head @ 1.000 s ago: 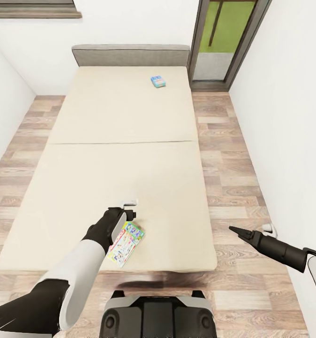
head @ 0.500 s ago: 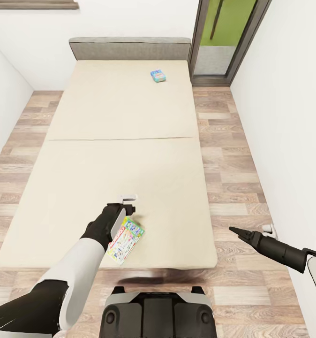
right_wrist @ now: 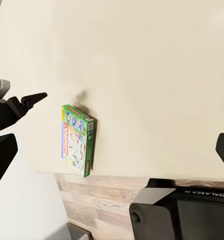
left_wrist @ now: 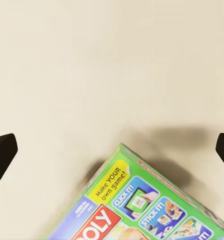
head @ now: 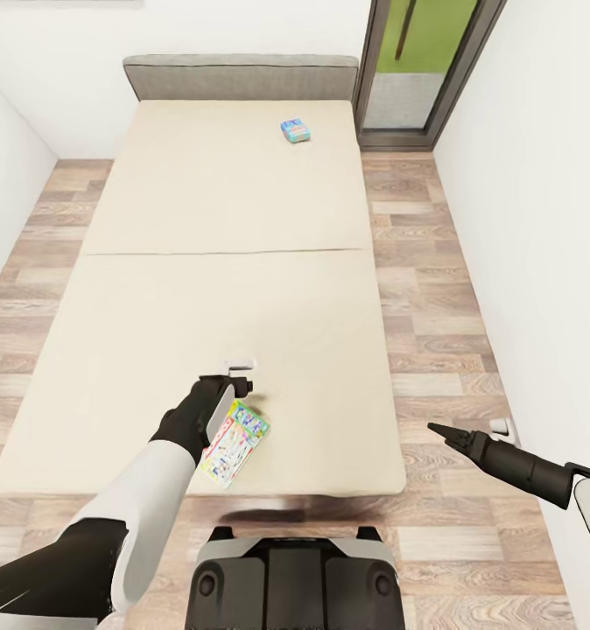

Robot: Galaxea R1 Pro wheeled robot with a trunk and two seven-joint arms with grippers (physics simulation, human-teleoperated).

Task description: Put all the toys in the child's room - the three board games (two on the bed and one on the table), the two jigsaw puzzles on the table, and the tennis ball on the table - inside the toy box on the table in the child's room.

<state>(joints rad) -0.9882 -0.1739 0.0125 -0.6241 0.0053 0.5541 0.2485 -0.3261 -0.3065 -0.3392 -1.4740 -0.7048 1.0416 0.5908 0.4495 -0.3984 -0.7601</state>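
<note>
Both games [head: 235,442] [head: 295,130] lie on the bed [head: 155,306]; 0 picked up. Left gripper [head: 240,374] hovers wide, holding nothing.

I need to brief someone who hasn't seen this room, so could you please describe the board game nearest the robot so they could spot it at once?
Start at the large beige bed that fills the middle of the room. Go to its foot end, the edge closest to the robot, where the left gripper hovers beside a flat box. That is the green-bordered board game, with colourful panels and red lettering; the other game, small and blue, lies far off near the grey headboard.
</note>
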